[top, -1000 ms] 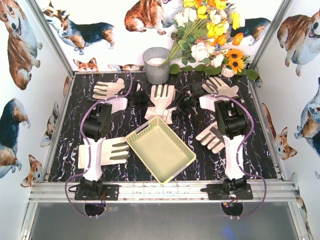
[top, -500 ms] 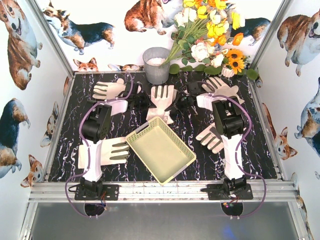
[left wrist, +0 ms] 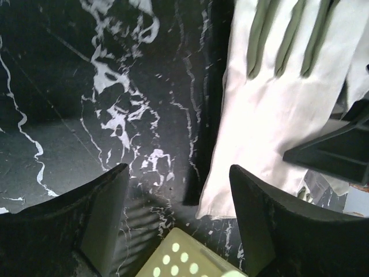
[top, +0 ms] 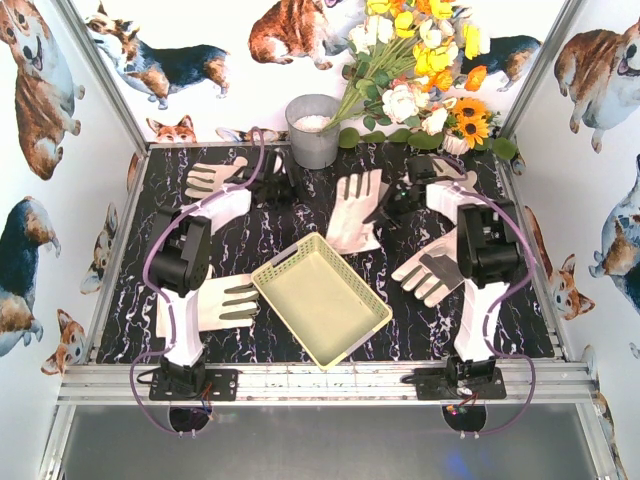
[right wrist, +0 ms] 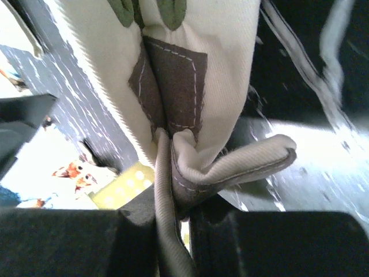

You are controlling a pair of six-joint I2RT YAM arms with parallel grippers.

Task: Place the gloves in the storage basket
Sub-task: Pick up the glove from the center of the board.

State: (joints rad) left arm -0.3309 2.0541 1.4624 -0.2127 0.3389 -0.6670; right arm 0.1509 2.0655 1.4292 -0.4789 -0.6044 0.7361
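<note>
The pale yellow-green storage basket (top: 320, 300) sits at an angle in the middle, with no glove in it. My right gripper (top: 397, 200) (right wrist: 173, 213) is shut on the bunched cuff of a cream glove (top: 358, 212) (right wrist: 190, 52) just beyond the basket's far corner. My left gripper (top: 278, 188) (left wrist: 179, 173) stands open to that glove's left, holding nothing. In the left wrist view the same glove (left wrist: 277, 104) lies to the right of the jaws and the basket's corner (left wrist: 179, 259) shows below them. Other gloves lie at back left (top: 210, 178), under the left arm (top: 228, 207), front left (top: 222, 300), right (top: 432, 268) and back right (top: 448, 188).
A grey metal bucket (top: 313, 130) stands at the back middle, with a bunch of artificial flowers (top: 420, 80) leaning beside it. Walls with dog prints close in the black marble table (top: 260, 245) on three sides. Purple cables loop off both arms.
My left gripper let go of the middle glove and opened. My right gripper shut on its cuff and drew it to the right, and the right arm's elbow swung right.
</note>
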